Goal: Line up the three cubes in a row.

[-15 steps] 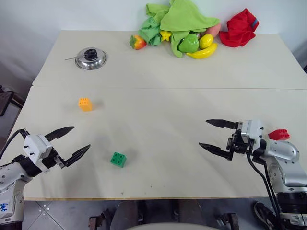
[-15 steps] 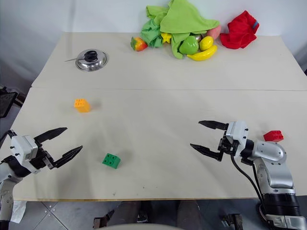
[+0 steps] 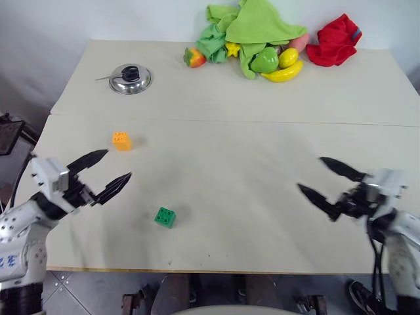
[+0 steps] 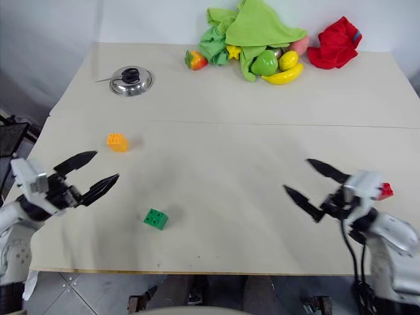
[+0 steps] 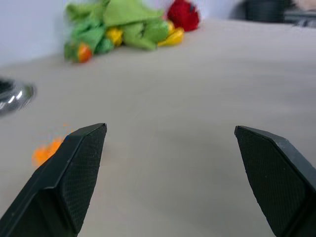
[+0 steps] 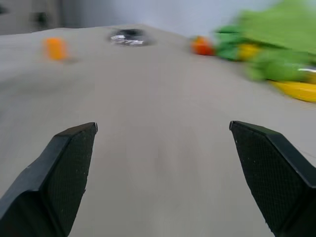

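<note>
Both grippers, left [image 3: 107, 172] and right [image 3: 321, 182], hang released over the worktop [image 3: 223, 170]. Orange cube [image 3: 121, 140] at 10 o'clock, green [image 3: 165, 216] at 7, red [image 4: 384, 191] at 4 (half hidden). Probably light, rigid, slick: pinch flat sides.

Both eye views look down from high over the near edge of the table [image 3: 216, 157], taking in the whole top to the far edge, and they share nearly all of it. The left wrist view sits low over the near left part, facing across to the cloth pile [image 5: 123, 27] at the far edge. The right wrist view skims low from the near right, facing the far left corner.
</note>
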